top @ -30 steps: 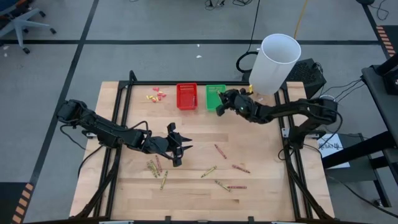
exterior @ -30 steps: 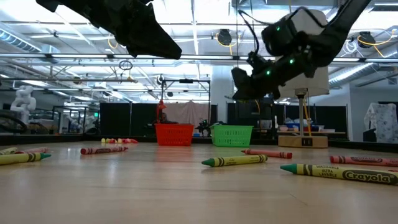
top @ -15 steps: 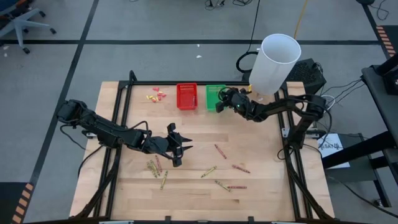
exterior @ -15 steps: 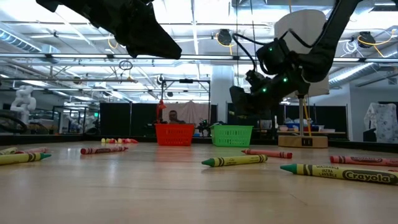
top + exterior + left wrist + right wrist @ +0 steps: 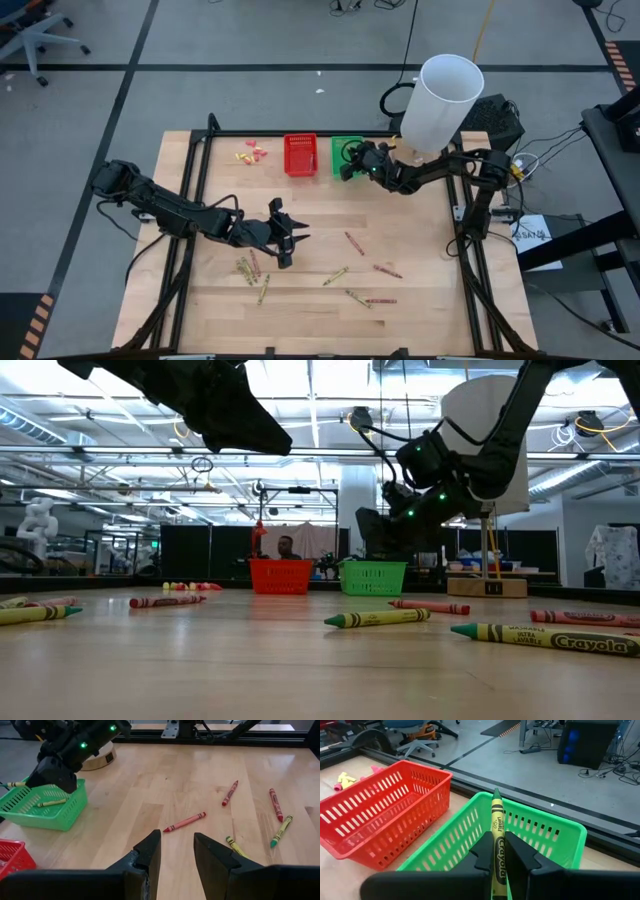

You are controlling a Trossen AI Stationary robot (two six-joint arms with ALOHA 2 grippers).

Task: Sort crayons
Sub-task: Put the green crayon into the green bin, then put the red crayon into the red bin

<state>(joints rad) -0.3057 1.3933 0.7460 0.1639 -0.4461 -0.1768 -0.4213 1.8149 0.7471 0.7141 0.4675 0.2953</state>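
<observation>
From above, the right tool (image 5: 348,168) is at the green basket (image 5: 344,147), which sits by the back edge of the surface (image 5: 420,290) next to the red basket (image 5: 300,155). The left tool (image 5: 285,240) waits over the middle of the surface, nearer the left side. About ten crayons (image 5: 335,275) lie loose toward the front edge, so I think most of the sorting is still left to do.

From the low view, green and red crayons lie flat on the surface, pointing many ways. The right tool hangs just above the green basket.

From the left wrist view, the left tool's fingers are a little apart and hold nothing. One green crayon (image 5: 52,803) already lies in the green basket.

From the right wrist view, the right tool pinches a green crayon (image 5: 497,842). Its long side runs straight out past the fingers, tip pointing away over the basket. The red basket has a red crayon in it.
</observation>
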